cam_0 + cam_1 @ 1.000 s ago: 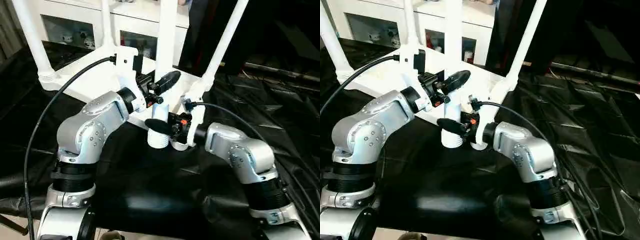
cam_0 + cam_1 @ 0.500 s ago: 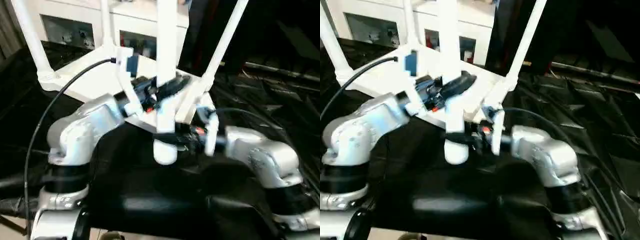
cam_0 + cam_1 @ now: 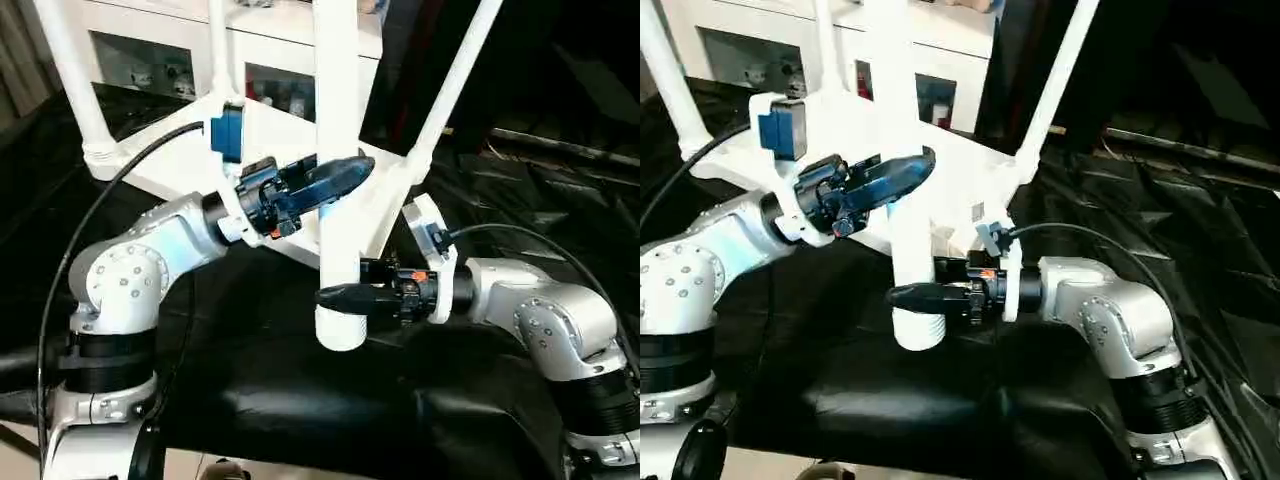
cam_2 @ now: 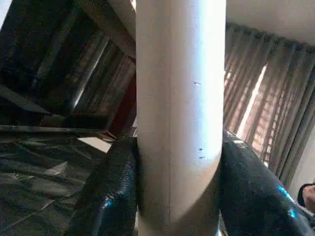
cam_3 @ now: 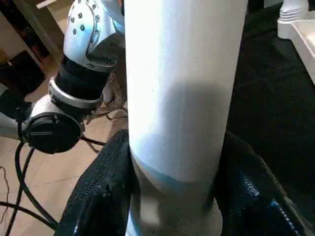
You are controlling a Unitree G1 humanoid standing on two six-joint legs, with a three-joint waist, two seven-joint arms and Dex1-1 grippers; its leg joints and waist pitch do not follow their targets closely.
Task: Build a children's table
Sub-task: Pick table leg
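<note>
Gripping one white leg [image 3: 338, 150] with both grippers: my left gripper [image 3: 335, 180] clamps its shaft higher up, my right gripper [image 3: 345, 297] clamps it just above the ribbed lower end. Leg stands upright, at the near corner of the upturned tabletop [image 3: 270, 130], which lies on the black work table [image 3: 520, 230]. Three other legs rise from its corner sockets.

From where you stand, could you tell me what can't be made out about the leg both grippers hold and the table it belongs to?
- Loose leg: its top is cut off by the upper edge of both eye views.
- Corner socket it should enter: hidden behind the leg, the left gripper and the right gripper.
- Tabletop underside: partly covered by the left arm.
- The other legs: cut off by the same edge.
</note>
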